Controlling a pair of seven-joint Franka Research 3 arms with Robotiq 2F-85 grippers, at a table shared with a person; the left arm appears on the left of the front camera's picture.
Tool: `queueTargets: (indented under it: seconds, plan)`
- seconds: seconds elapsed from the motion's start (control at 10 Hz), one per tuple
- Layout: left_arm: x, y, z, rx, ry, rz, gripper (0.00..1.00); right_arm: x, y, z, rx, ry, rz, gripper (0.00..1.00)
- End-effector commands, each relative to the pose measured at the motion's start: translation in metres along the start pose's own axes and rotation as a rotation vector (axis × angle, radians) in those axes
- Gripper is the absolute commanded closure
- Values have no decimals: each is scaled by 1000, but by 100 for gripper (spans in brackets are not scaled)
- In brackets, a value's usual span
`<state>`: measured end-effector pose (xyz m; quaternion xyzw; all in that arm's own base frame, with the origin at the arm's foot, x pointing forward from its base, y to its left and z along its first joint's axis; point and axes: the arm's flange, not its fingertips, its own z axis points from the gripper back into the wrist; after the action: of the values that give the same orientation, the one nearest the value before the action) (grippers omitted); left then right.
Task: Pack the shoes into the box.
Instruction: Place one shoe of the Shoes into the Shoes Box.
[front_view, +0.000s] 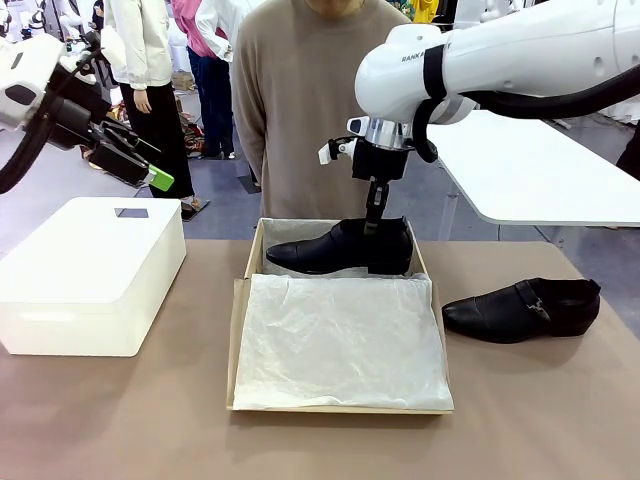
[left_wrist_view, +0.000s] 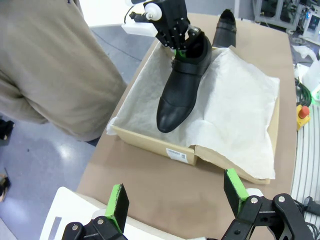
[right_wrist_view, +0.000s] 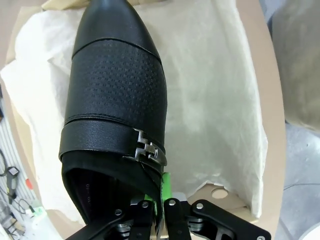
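Black leather shoe (front_view: 335, 250) sits below my right claw (front_view: 375, 222), pinched at its heel collar so it goes level into the cardboard shoebox (front_view: 239, 335) beneath; my left claw (left_wrist_view: 175, 194) gapes wide.

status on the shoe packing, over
Right gripper shut on glossy black leather shoe, at tan cardboard box. Left gripper open, raised. Second black shoe beside box. Nothing blocking.

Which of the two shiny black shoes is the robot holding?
The glossy black leather shoe at the far end of the tan cardboard box, pinched at its opening by the right gripper. The other black shoe lies on the table beside it.
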<state>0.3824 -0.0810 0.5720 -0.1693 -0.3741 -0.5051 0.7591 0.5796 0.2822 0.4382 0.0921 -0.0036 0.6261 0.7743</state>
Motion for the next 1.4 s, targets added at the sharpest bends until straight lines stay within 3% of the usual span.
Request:
queueTargets:
  seconds: [0.0,1.3]
  plan:
    - [-1,1,0,-11,-16,-3,0,-11,7,-8,-23,-32,96,100]
    - [-1,1,0,-11,-16,-3,0,-1,-42,-51,2,-29,163,100]
